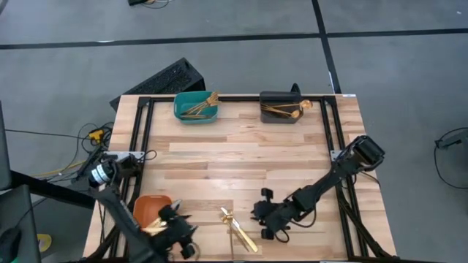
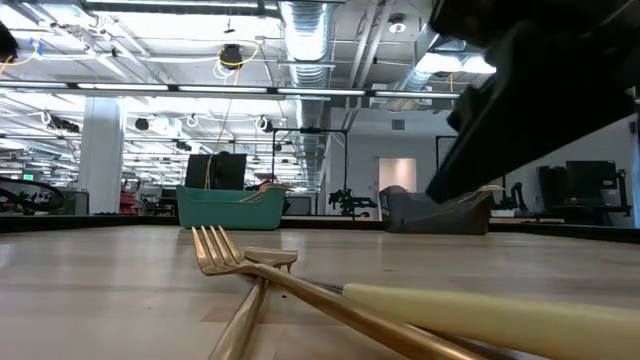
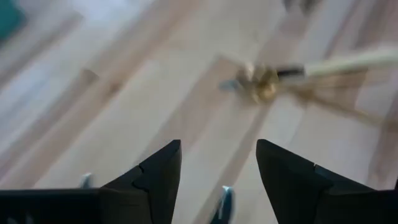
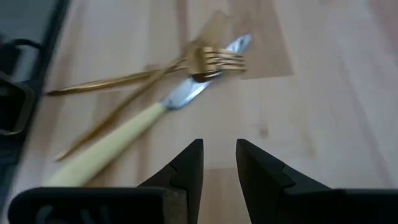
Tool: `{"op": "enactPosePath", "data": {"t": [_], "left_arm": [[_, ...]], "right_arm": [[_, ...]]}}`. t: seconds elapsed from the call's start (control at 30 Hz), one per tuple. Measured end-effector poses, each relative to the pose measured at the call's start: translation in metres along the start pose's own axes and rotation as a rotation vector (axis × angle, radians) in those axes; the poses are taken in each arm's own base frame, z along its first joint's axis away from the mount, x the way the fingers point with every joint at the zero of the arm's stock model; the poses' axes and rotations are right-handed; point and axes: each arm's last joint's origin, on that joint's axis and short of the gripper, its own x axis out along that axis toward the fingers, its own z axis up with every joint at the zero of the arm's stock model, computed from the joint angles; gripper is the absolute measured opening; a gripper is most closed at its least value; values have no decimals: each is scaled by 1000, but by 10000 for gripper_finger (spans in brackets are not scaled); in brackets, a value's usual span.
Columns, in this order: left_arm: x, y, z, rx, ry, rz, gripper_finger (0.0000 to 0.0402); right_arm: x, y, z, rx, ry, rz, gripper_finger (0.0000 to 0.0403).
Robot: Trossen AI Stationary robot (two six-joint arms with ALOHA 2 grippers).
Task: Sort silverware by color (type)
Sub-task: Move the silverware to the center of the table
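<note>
On the wooden tabletop (image 1: pixel 241 157), a small pile of silverware (image 1: pixel 240 229) lies near the front edge, between the two arms: gold forks crossed over a knife (image 4: pixel 134 127) with a pale handle and a silver blade. From the low view a fork (image 2: pixel 225 255) rests with its tines pointing up and back, its handle crossing the pale knife handle just in front of the camera.

The left gripper (image 1: pixel 178 228) hovers at the front left corner, right beside the orange bin (image 1: pixel 150 210), which sits under the left arm. Its jaws stand wide apart with nothing gripped between them (the wrist view shows bare wood and a shiny blade tip in the gap, with the pile lying beyond it and blurred).

The right gripper (image 1: pixel 263 214) hangs low just to the right of the pile, pointing toward it. Its jaws are parted by a narrow gap and hold nothing; the forks and knife lie on the tabletop just ahead of the tips, apart from them.

At the far edge stand two more bins: a teal bin (image 1: pixel 195 107) to the left with gold pieces inside, and a dark grey bin (image 1: pixel 281 107) to the right, also holding gold pieces, one of them reaching over its right rim.
</note>
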Motion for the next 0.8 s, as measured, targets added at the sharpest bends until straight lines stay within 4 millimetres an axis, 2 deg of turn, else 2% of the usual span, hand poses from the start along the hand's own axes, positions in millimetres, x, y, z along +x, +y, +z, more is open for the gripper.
{"op": "enactPosePath", "data": {"t": [0.2, 0.4, 0.6, 0.8], "left_arm": [[23, -19, 15, 135, 308, -162, 197], [24, -28, 17, 167, 349, -270, 197], [26, -26, 11, 160, 359, -254, 197], [43, -5, -3, 132, 444, -67, 197]], "right_arm": [[3, -14, 4, 3, 32, -36, 121], [2, -14, 6, -9, 29, -32, 121], [2, -14, 6, -18, 29, -32, 121], [2, -14, 5, -22, 33, -34, 121]]}}
